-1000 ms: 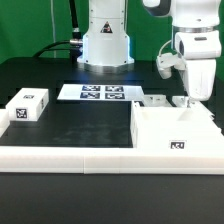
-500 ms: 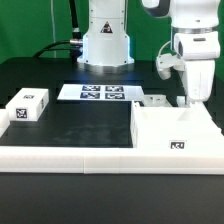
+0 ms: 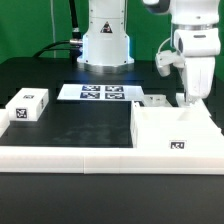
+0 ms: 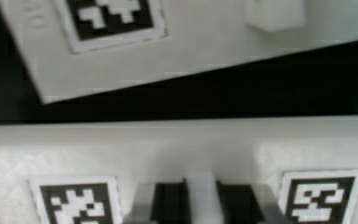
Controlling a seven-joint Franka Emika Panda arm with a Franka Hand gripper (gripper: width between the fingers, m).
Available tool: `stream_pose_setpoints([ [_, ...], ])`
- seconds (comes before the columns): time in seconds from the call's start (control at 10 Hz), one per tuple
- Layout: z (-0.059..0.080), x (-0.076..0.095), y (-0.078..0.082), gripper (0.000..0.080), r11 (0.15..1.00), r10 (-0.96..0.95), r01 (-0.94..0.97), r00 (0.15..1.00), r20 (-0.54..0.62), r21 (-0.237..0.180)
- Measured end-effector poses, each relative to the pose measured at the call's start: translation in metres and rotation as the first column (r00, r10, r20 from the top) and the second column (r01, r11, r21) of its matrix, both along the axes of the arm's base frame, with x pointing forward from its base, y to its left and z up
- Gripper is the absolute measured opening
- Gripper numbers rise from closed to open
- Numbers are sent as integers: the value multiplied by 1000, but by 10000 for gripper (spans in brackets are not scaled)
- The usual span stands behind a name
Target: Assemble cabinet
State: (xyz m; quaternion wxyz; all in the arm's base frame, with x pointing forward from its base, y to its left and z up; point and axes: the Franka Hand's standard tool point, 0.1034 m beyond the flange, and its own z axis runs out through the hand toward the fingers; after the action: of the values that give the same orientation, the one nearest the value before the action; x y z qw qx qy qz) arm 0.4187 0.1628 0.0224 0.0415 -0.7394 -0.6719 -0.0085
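Gripper (image 3: 187,100) clenched on the thin raised ridge between a panel's two tags, just behind the box (image 3: 175,135). Block (image 3: 27,106) well apart, at the exterior view's left.

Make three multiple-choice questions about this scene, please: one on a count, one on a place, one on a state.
1. How many tags does the marker board carry?
A. two
B. four
C. six

2. In the exterior view, where does the small white block stand?
A. at the left, apart from the large white box
B. inside that box
C. on the marker board

3. How do the jaws of the gripper stand?
A. wide open
B. shut
C. out of view

Answers:
1 B: four black-and-white squares show on the board.
2 A: the block sits alone on the black table, at the exterior view's left.
3 B: the fingers stand close together, low behind the box's back wall.
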Motion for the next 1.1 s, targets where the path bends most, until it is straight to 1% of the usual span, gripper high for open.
stream_pose_setpoints([
  [0.1, 10, 3, -2, 70, 1000, 1, -1, 1000, 11, -7],
  [0.3, 21, 4, -7, 70, 1000, 5, -4, 1000, 26, -15],
  [0.4, 23, 6, -15, 70, 1000, 5, -5, 1000, 27, -20],
  [0.6, 23, 10, -32, 70, 1000, 7, -6, 1000, 28, -20],
  [0.7, 23, 12, -38, 70, 1000, -5, 5, 1000, 28, -20],
  [1.1, 22, 11, -36, 70, 1000, -9, 10, 1000, 24, -19],
])
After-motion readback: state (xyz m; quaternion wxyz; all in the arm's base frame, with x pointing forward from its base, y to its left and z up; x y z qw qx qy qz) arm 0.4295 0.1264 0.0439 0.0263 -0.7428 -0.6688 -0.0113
